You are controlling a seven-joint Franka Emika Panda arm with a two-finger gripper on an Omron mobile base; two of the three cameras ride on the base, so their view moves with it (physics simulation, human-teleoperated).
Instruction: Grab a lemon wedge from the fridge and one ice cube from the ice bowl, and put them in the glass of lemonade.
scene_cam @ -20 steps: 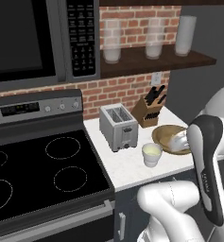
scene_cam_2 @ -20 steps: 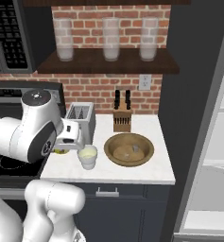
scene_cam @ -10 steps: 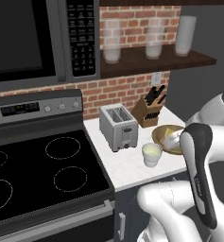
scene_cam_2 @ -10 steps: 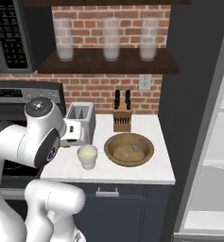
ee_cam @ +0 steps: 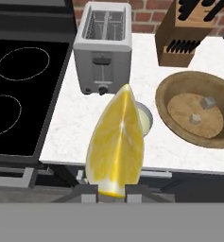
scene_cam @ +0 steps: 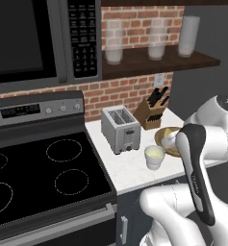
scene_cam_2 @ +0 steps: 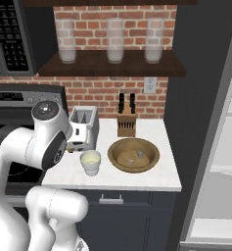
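So in the hand view a lemon wedge [ee_cam: 116, 142] is seen pinched between the two dark tips of the gripper [ee_cam: 111, 189] at the bottom middle of the frame, with the wedge standing up on end and its pointed tip reaching toward the middle. Right behind it, mostly covered by the wedge, the glass of lemonade [ee_cam: 145, 118] is peeking out, sat on the white countertop [ee_cam: 80, 127]. The ice bowl [ee_cam: 198, 109] is found at the right of that frame, brown and wooden, with two little ice cubes [ee_cam: 202, 109] lying in it, apart from each other. A silver toaster [ee_cam: 104, 47] is placed at the upper middle, a knife block [ee_cam: 191, 30] at the upper right, and the black stovetop [ee_cam: 19, 90] down the left side. In the right base view the glass of lemonade [scene_cam_2: 90, 162] is set near the middle, just left of the ice bowl [scene_cam_2: 134, 155], and the open fridge [scene_cam_2: 218, 147] with its pale shelves is shown along the right edge. In the left base view the cup [scene_cam: 154, 157] is spotted at centre right, just beside the bowl [scene_cam: 166, 139], which is partly hidden by the white arm.
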